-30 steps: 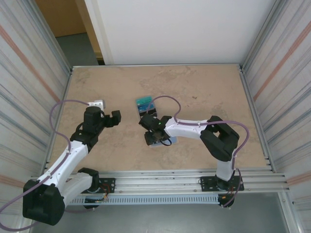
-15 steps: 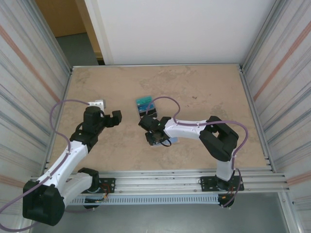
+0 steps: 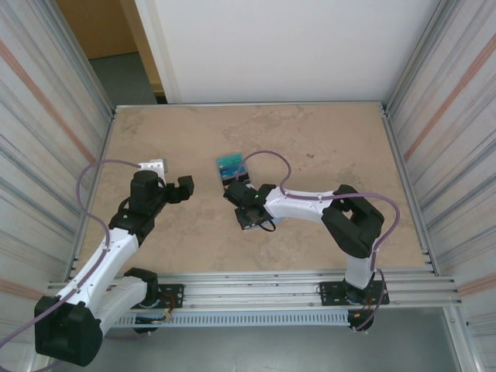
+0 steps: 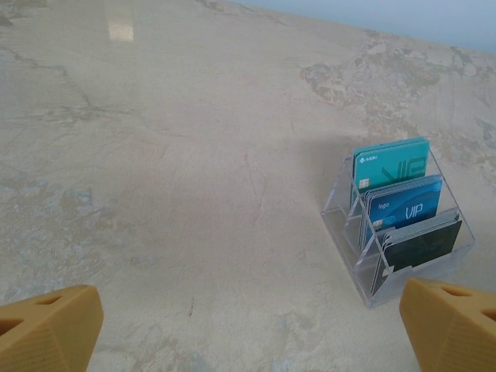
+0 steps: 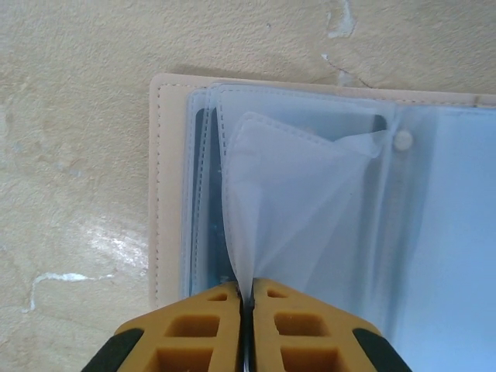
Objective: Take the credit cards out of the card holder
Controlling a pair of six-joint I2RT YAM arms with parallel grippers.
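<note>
The card holder point(image 5: 167, 186) lies open on the table, with a tan stitched border and pale blue see-through sleeves. My right gripper point(image 5: 246, 298) is shut on the edge of one sleeve point(image 5: 302, 194), which puckers up toward the jaws. A dark blue credit card edge point(image 5: 203, 209) shows inside a sleeve at the left. In the top view my right gripper point(image 3: 249, 217) covers the holder. Teal point(image 4: 391, 165), blue point(image 4: 404, 206) and dark point(image 4: 425, 243) credit cards stand in a clear rack point(image 3: 231, 165). My left gripper point(image 4: 248, 333) is open, well left of that rack point(image 4: 353, 256).
My left gripper point(image 3: 172, 178) hovers over bare tabletop left of centre. Striped fabric curtains point(image 3: 54, 155) close in both sides, and a rail point(image 3: 256, 291) runs along the near edge. A snap stud point(image 5: 401, 140) sits on the holder's inner face.
My right gripper's jaws have closed onto the holder's sleeve. The left arm has stayed almost still.
</note>
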